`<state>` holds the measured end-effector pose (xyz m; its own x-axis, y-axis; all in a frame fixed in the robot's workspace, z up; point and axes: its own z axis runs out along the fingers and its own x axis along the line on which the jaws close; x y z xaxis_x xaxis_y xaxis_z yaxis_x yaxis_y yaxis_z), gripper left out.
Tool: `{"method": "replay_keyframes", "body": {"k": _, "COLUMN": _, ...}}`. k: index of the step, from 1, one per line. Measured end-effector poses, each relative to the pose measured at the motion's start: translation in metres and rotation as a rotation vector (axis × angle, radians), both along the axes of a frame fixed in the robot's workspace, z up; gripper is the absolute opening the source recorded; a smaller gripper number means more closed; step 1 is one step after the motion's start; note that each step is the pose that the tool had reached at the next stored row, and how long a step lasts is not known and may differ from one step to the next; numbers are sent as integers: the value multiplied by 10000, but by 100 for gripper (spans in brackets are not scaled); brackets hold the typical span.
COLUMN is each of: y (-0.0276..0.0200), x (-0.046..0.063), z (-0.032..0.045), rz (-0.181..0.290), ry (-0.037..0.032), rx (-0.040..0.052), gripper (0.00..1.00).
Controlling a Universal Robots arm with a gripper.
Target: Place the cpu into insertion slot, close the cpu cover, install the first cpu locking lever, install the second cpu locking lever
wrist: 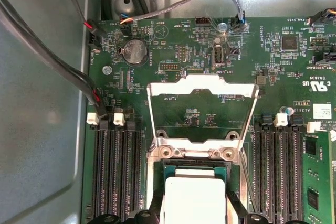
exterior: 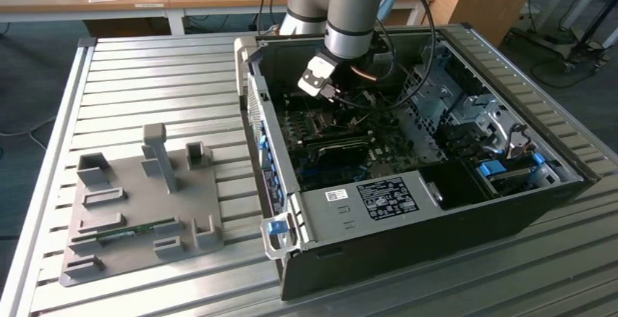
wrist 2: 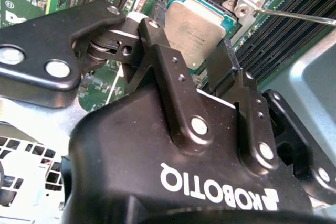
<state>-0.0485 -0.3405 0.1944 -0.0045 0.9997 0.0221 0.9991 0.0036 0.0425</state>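
Closest to the lens in the second wrist view, the black body of the gripper (wrist 2: 185, 40) is seen, its fingers (wrist 2: 152, 32) drawn narrow onto two opposite edges of the cpu (wrist 2: 198, 22). The cpu is held level at the insertion slot (wrist: 193, 153), within its silver rim; whether it is fully seated cannot be told. The chip's other two edges are uncovered. The cpu cover (wrist: 203, 83) is swung back on its hinge, away from the slot, over the green motherboard (wrist: 273, 61), so the room above the slot lies open. A thin locking lever (wrist 2: 299, 17) is seen standing out past a corner of the socket. Long black memory slots (wrist: 113, 174) are ranged along both sides of the socket, just beside the fingers. Cables (wrist: 58, 66) are draped along the board's edge, well apart from the slot. In the exterior view, the arm (exterior: 349, 13) is seen inside the open computer case (exterior: 435, 208), with the case walls close around it.
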Motion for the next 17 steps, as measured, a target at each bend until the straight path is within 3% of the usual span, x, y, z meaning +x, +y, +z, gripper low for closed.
{"method": "replay_keyframes", "body": {"k": 17, "y": -9, "x": 2, "z": -5, "rz": 0, "ry": -1, "rx": 1, "gripper": 54}}
